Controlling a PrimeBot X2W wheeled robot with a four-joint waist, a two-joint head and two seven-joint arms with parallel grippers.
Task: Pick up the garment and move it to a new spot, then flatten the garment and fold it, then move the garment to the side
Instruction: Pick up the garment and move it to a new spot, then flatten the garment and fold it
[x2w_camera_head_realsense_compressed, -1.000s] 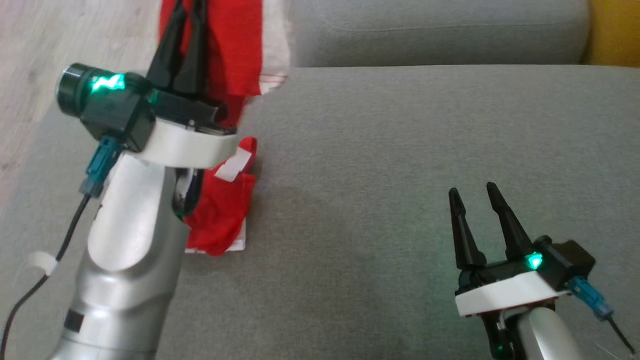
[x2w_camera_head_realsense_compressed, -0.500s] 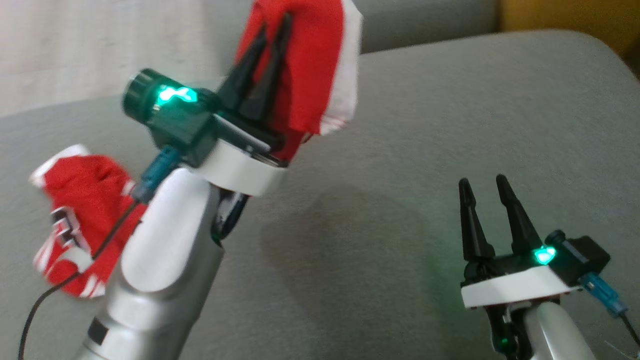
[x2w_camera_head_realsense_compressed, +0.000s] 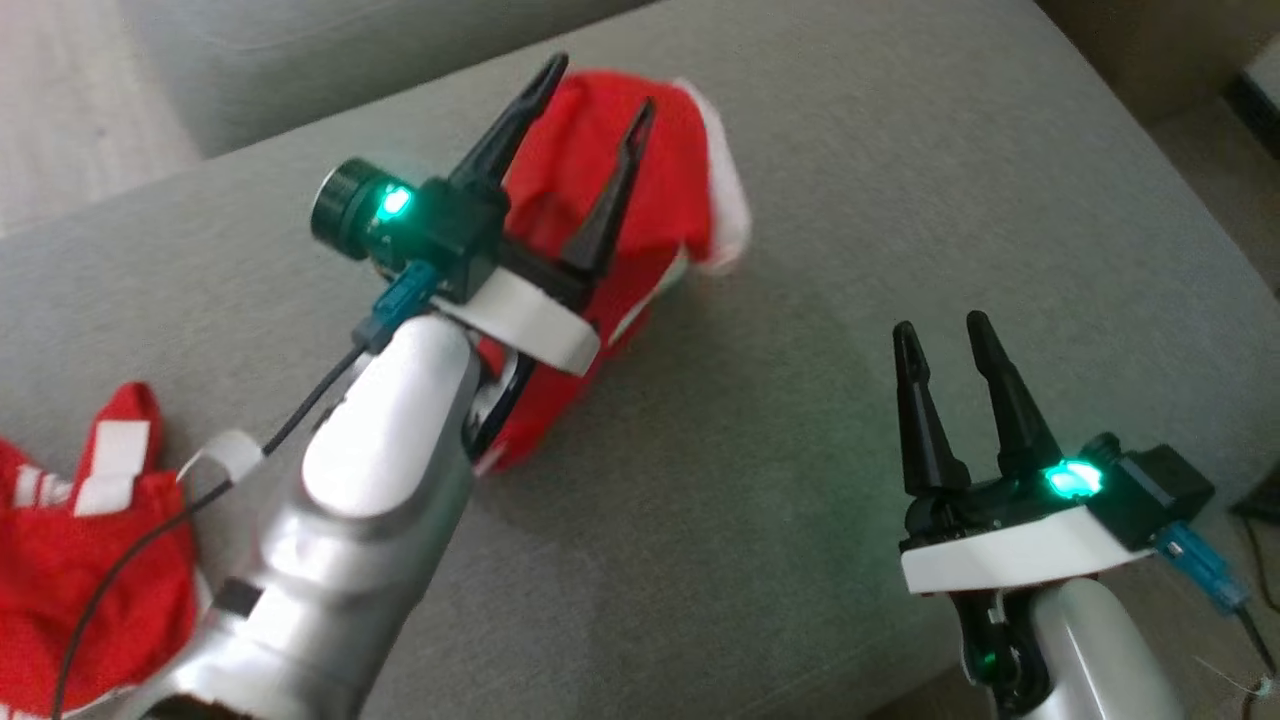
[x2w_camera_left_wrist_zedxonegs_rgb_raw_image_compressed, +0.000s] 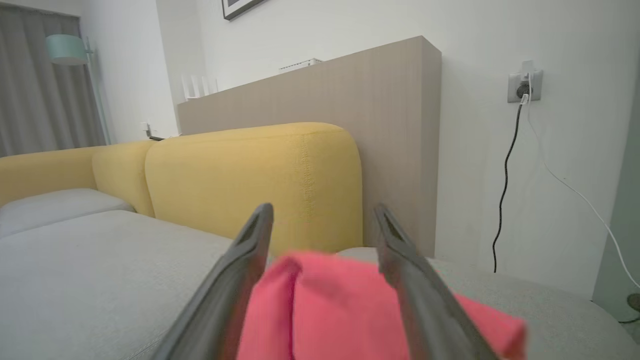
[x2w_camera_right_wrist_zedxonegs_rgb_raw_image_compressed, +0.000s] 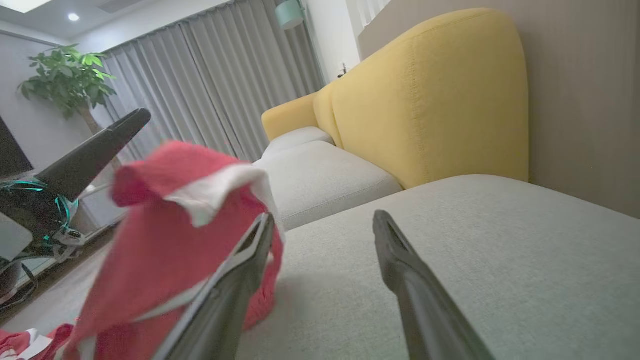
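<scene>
Left gripper (x2w_camera_head_realsense_compressed: 600, 85) open astride garment (x2w_camera_head_realsense_compressed: 665, 165)
Right gripper (x2w_camera_head_realsense_compressed: 940, 327) open, empty; garment at its 10 o'clock, left arm nearer.

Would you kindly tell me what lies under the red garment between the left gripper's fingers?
The grey sofa cushion spreads beneath the red garment and the open left gripper; the patch directly below is hidden by cloth.

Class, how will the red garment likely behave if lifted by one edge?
Probably floppy: the red garment slumps in crumpled folds on the grey cushion. Likely light: a thin fold stands up unsupported. Unlikely to roll.
</scene>
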